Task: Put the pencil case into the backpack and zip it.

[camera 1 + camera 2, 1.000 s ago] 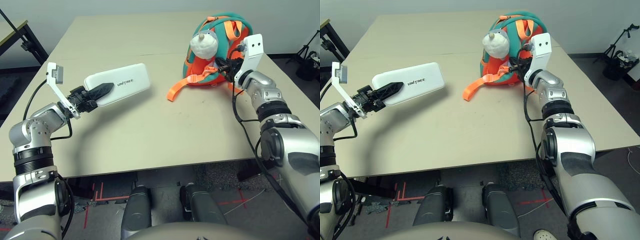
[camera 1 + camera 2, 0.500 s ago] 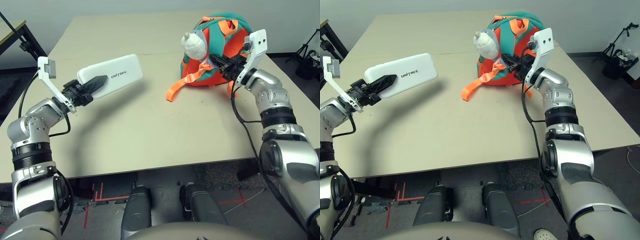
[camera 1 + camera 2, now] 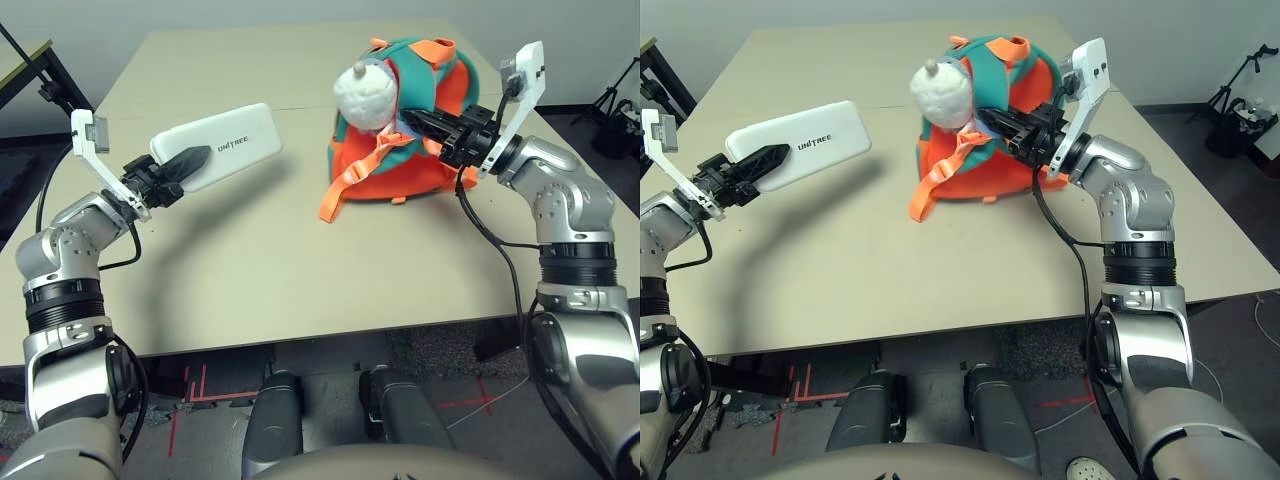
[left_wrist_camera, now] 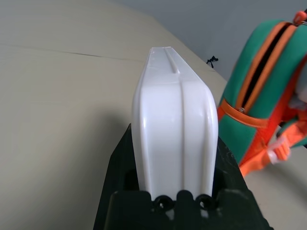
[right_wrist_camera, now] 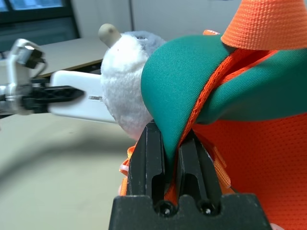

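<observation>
My left gripper (image 3: 187, 163) is shut on one end of the white pencil case (image 3: 225, 140), holding it above the table's left side with the "UNITREE" lettering facing me. In the left wrist view the pencil case (image 4: 175, 124) stands edge-on between my black fingers (image 4: 117, 163). The teal and orange backpack (image 3: 400, 160) stands upright at the table's right centre, its grey-white plush head (image 3: 364, 95) facing left. My right gripper (image 5: 170, 148) is shut on a teal flap and orange strap at the backpack's top (image 5: 201, 81). A dark slit of open zip (image 4: 261, 67) faces the case.
An orange strap (image 3: 335, 195) trails from the backpack onto the beige table (image 3: 280, 270). A black stand (image 3: 45, 85) is beyond the table's far left corner, and dark equipment (image 3: 618, 110) sits on the floor at far right.
My right gripper has pulled the backpack left toward the table's centre and raised it upright. My left gripper has lifted the pencil case a little higher and further back.
</observation>
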`<control>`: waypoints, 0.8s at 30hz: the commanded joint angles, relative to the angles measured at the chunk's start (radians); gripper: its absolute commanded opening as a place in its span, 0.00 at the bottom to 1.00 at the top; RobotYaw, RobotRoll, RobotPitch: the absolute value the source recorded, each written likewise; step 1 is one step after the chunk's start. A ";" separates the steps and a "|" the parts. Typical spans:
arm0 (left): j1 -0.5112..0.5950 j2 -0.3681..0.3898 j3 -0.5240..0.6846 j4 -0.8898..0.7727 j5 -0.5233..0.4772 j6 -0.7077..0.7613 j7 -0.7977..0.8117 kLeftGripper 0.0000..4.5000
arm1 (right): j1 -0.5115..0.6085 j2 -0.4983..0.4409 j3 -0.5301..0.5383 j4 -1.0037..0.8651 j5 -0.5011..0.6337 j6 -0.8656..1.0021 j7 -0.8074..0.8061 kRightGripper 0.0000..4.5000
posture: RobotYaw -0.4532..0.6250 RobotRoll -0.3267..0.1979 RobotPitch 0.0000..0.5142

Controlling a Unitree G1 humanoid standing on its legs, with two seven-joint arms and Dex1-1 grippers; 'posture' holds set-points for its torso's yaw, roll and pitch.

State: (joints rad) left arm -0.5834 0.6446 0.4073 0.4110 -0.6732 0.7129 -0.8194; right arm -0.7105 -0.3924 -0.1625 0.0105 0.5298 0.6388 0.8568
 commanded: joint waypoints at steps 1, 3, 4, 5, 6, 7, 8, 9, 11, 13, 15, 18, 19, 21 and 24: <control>-0.028 0.024 -0.007 -0.003 0.006 -0.013 -0.023 0.28 | 0.020 0.006 -0.011 -0.134 0.086 0.036 -0.017 0.00 | 0.37 0.62 0.12; -0.019 0.041 -0.017 -0.015 0.011 -0.003 -0.043 0.28 | 0.059 0.014 -0.006 -0.167 0.096 0.051 -0.035 0.00 | 0.36 0.62 0.12; -0.017 0.053 -0.017 -0.021 0.009 0.003 -0.051 0.28 | 0.085 0.020 -0.002 -0.180 0.100 0.058 -0.045 0.00 | 0.36 0.62 0.12; -0.023 0.074 -0.013 -0.025 0.002 0.013 -0.067 0.28 | 0.127 0.026 0.016 -0.191 0.088 0.053 -0.051 0.00 | 0.36 0.62 0.12; -0.028 0.092 -0.010 -0.033 -0.008 0.024 -0.083 0.28 | 0.161 0.031 0.028 -0.200 0.080 0.050 -0.059 0.00 | 0.35 0.62 0.12; -0.031 0.109 -0.009 -0.043 -0.018 0.037 -0.100 0.28 | 0.186 0.034 0.036 -0.205 0.076 0.047 -0.065 0.00 | 0.35 0.62 0.12; -0.036 0.138 -0.010 -0.054 -0.034 0.058 -0.139 0.28 | 0.209 0.034 0.045 -0.204 0.068 0.041 -0.069 0.00 | 0.35 0.62 0.13; -0.037 0.157 -0.011 -0.063 -0.045 0.072 -0.165 0.28 | 0.223 0.033 0.049 -0.203 0.066 0.038 -0.073 0.00 | 0.34 0.62 0.13; -0.038 0.219 -0.017 -0.097 -0.072 0.106 -0.251 0.28 | 0.246 0.027 0.063 -0.198 0.052 0.031 -0.079 0.00 | 0.34 0.62 0.13; -0.072 0.301 -0.021 -0.103 -0.095 0.164 -0.317 0.28 | 0.262 0.022 0.070 -0.192 0.049 0.029 -0.082 0.00 | 0.34 0.62 0.14; -0.112 0.368 -0.026 -0.101 -0.113 0.210 -0.370 0.28 | 0.276 0.016 0.080 -0.180 0.043 0.020 -0.079 0.00 | 0.35 0.62 0.14; -0.143 0.429 -0.050 -0.105 -0.114 0.237 -0.428 0.28 | 0.288 0.007 0.096 -0.164 0.031 0.006 -0.076 0.00 | 0.36 0.62 0.14; -0.156 0.455 -0.070 -0.104 -0.104 0.239 -0.453 0.28 | 0.290 0.005 0.101 -0.158 0.028 0.004 -0.072 0.00 | 0.36 0.62 0.14; -0.203 0.493 -0.106 -0.085 -0.080 0.233 -0.490 0.28 | 0.287 0.001 0.112 -0.140 0.023 -0.004 -0.062 0.00 | 0.37 0.62 0.13; -0.264 0.506 -0.150 -0.049 -0.045 0.201 -0.520 0.28 | 0.274 0.003 0.128 -0.112 0.016 -0.018 -0.051 0.00 | 0.39 0.62 0.12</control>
State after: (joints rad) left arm -0.8150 1.1277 0.2758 0.3432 -0.7365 0.9393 -1.3121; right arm -0.4358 -0.3857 -0.0611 -0.1266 0.5574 0.6226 0.7908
